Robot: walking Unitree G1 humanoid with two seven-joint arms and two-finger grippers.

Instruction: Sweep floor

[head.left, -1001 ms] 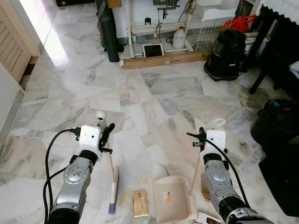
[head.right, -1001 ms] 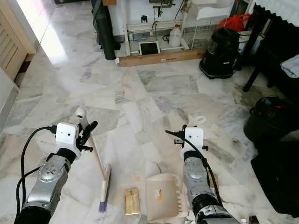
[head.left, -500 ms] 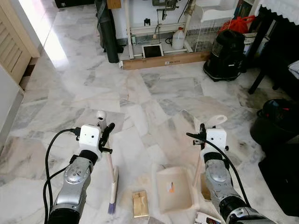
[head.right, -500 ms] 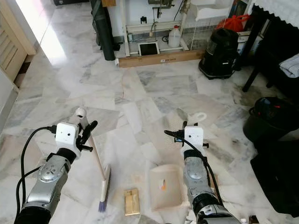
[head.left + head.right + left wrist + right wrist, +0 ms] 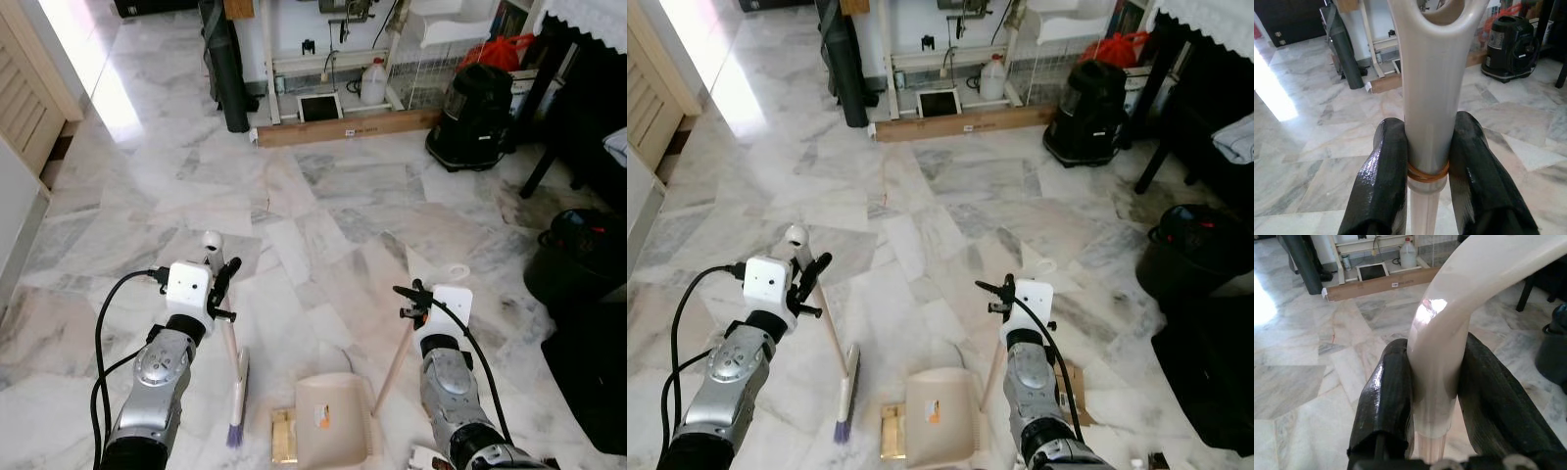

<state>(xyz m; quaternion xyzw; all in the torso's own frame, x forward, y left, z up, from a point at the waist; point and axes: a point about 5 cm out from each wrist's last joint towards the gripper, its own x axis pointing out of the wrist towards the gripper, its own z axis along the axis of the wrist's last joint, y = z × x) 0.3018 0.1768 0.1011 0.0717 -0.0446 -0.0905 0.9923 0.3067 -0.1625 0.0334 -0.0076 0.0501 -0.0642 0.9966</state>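
My left gripper (image 5: 223, 284) is shut on the cream handle of a small broom (image 5: 238, 392). Its purple bristles rest on the marble floor at my lower left. In the left wrist view both black fingers (image 5: 1385, 181) clamp the broom handle (image 5: 1430, 98). My right gripper (image 5: 416, 299) is shut on the long handle of a cream dustpan (image 5: 331, 429). The pan is tipped on the floor between my arms. In the right wrist view the fingers (image 5: 1388, 401) squeeze the dustpan handle (image 5: 1442, 352). A small tan packet (image 5: 283, 436) lies on the floor, touching the pan's left edge.
A black vacuum cleaner (image 5: 477, 116) stands far right, a black bin (image 5: 580, 257) at the right. A long cardboard box (image 5: 348, 126), a jug (image 5: 374, 80) and a dark rolled mat (image 5: 228, 69) line the far wall. Open marble floor lies ahead.
My right gripper has swung the dustpan to the left and nearer, so it now is tipped against the tan packet. The broom and left arm have not moved.
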